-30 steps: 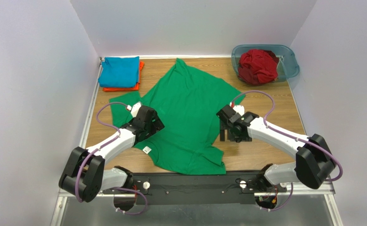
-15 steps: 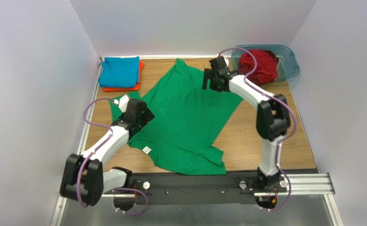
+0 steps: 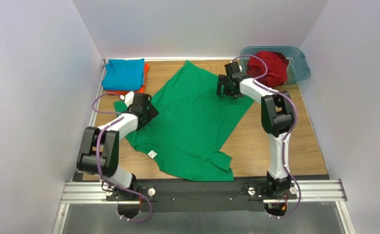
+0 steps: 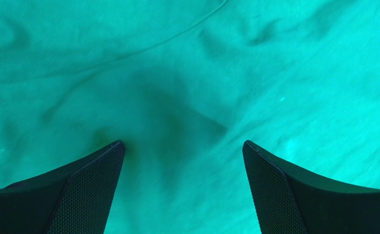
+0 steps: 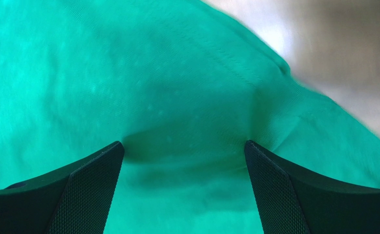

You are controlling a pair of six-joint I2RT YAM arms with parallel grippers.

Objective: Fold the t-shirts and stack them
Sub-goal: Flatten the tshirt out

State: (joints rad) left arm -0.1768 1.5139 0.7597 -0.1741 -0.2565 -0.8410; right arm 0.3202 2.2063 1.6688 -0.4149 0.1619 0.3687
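The bright green t-shirt (image 3: 192, 122) lies spread on the wooden table, its small white tag (image 3: 152, 154) near the front. My left gripper (image 3: 145, 109) is open, tips down on the shirt's left side near the sleeve; green cloth (image 4: 187, 97) fills the gap between its jaws. My right gripper (image 3: 226, 88) is open over the shirt's far right edge; the cloth (image 5: 177, 97) shows between its jaws, with bare table beyond the hem. The teal-blue shirt (image 3: 123, 74) lies folded on the orange one (image 3: 145, 68) at the back left. The dark red shirt (image 3: 267, 66) is bunched in the tub.
The translucent blue-grey tub (image 3: 299, 63) stands at the back right corner. White walls close in the table on three sides. Bare wood (image 3: 284, 141) shows right of the green shirt.
My left gripper has moved up and left across the shirt to its left sleeve area. My right arm swung from the shirt's right middle to its far right edge near the tub.
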